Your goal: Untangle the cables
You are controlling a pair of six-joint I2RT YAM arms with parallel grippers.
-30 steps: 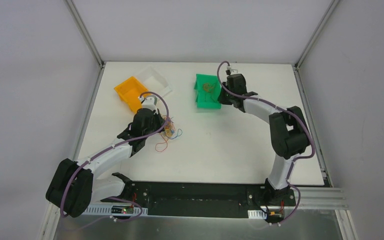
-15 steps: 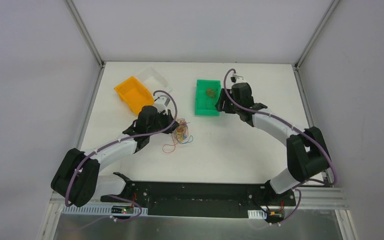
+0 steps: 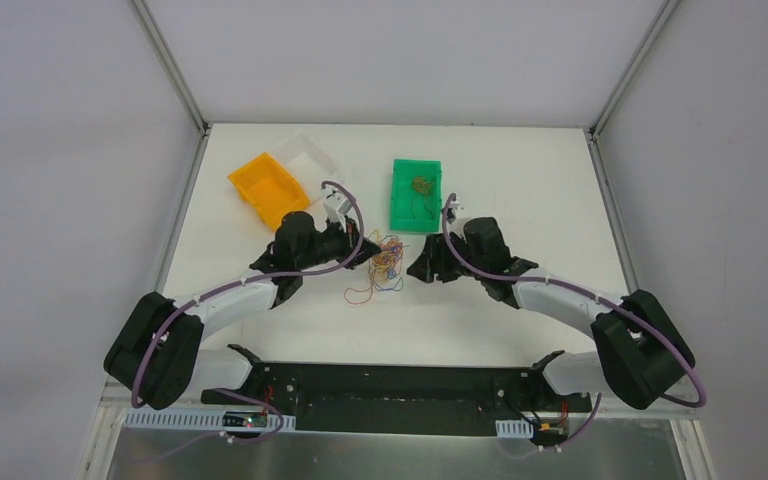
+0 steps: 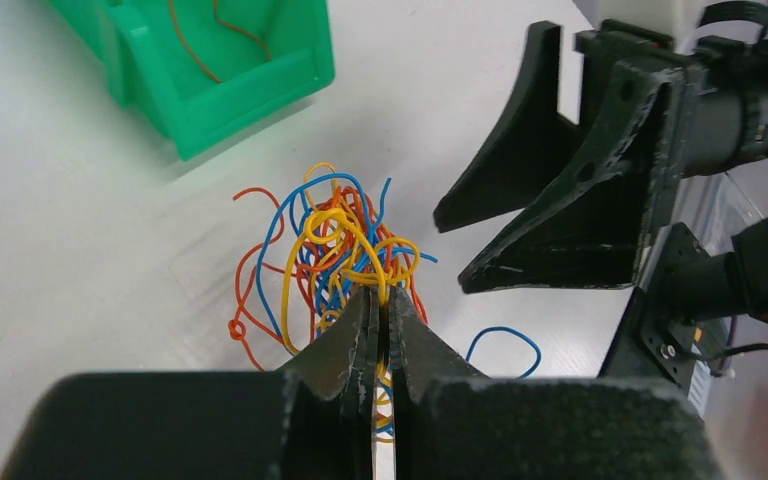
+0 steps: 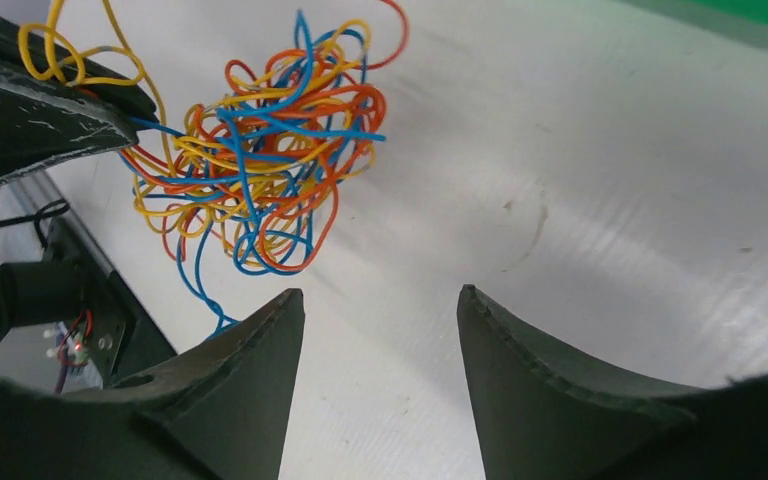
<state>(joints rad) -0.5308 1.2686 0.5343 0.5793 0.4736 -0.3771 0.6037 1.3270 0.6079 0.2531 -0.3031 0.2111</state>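
Observation:
The cables (image 3: 384, 262) are a tangled ball of thin orange, blue and yellow wires at the table's middle. They also show in the left wrist view (image 4: 335, 245) and the right wrist view (image 5: 260, 180). My left gripper (image 3: 365, 252) is shut on the cables, pinching yellow strands between its fingertips (image 4: 365, 315) and holding the ball a little off the table. My right gripper (image 3: 418, 268) is open and empty, just right of the ball, its fingers (image 5: 260, 350) pointing at it. A loose blue loop (image 4: 505, 345) lies beside the ball.
A green bin (image 3: 415, 195) with a small brownish wire clump in it stands behind the ball. An orange bin (image 3: 265, 185) and a clear tray (image 3: 310, 155) stand at the back left. White walls and metal frame rails ring the table.
My left gripper has carried the cable ball to the right, toward the table's middle. My right arm has swung from the green bin down and left, coming close to the ball.

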